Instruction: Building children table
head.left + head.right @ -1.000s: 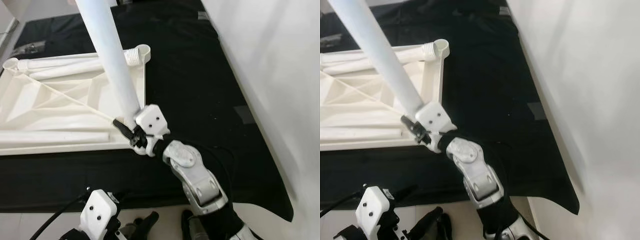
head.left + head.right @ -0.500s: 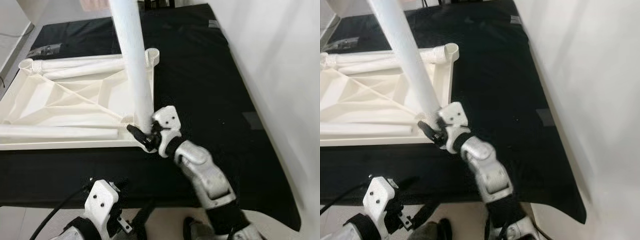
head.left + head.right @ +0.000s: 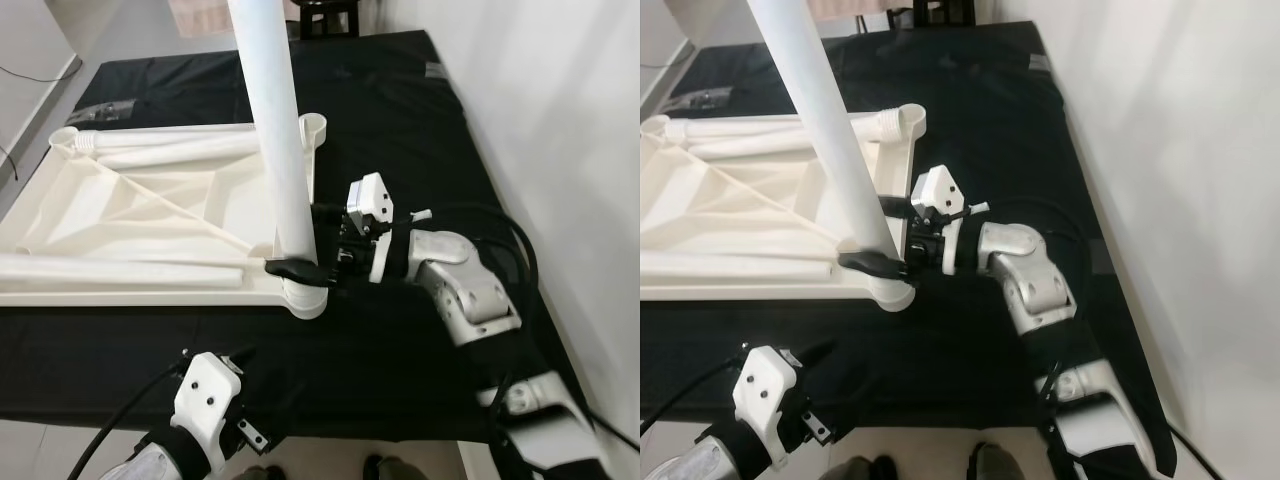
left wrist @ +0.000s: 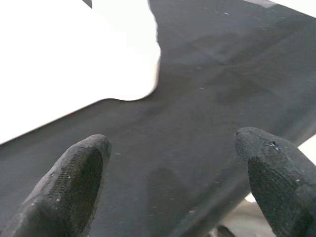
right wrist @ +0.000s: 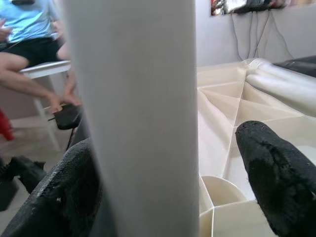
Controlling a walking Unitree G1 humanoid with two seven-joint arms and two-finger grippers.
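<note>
The white tabletop [image 3: 120, 200] lies upside down on a black mat [image 3: 400, 120]. A white table leg [image 3: 275, 120] stands upright in the near right corner socket [image 3: 305, 298]. My right gripper [image 3: 308, 240] reaches in from the right and straddles the foot of that leg, open. In the right wrist view the leg [image 5: 133, 113] sits against one finger [image 5: 59, 197], with a gap to the other finger [image 5: 276, 173]. My left gripper [image 4: 173, 163] hangs low at the mat's near edge, open with nothing between its fingers.
Three loose white legs lie on the tabletop, two at the far edge [image 3: 170, 148] and one at the near edge [image 3: 110, 268]. The far right corner socket [image 3: 313, 126] is unfilled. A white wall [image 3: 560, 120] runs along the right. A person [image 5: 29, 44] sits on a stool beyond.
The leg has gone from leaning left to standing upright in the corner socket. My right arm has swung from the near side round to the leg's right. The camera has also shifted.
</note>
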